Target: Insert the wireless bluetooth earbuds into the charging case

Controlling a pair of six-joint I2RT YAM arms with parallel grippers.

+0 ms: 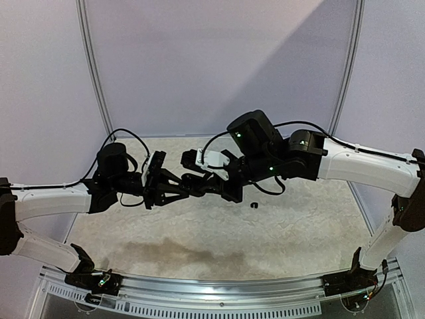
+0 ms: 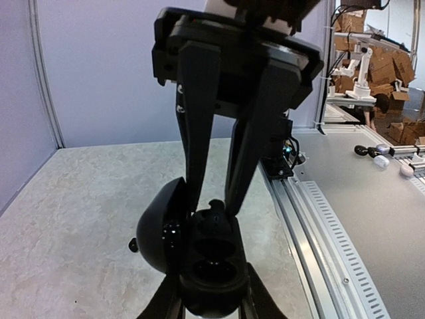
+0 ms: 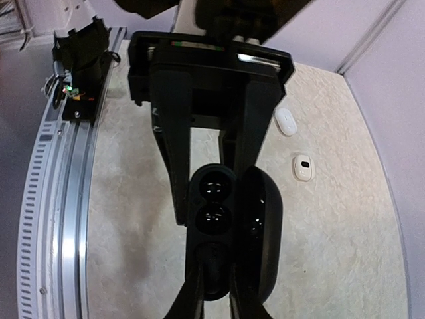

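Cream marbled desk beneath lilac walls. Held above it, open black charging case, clamped in left tool, barely discernible from overhead. Right tool narrow around black earbud at case's upper well; gripping or not, cannot tell. Second black earbud loose on desk; white oval and white pod aside.

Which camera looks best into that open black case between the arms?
The right wrist view: the charging case sits centred, lid open, both wells showing. The left wrist sees it low and slanted; overhead it is barely distinguishable.
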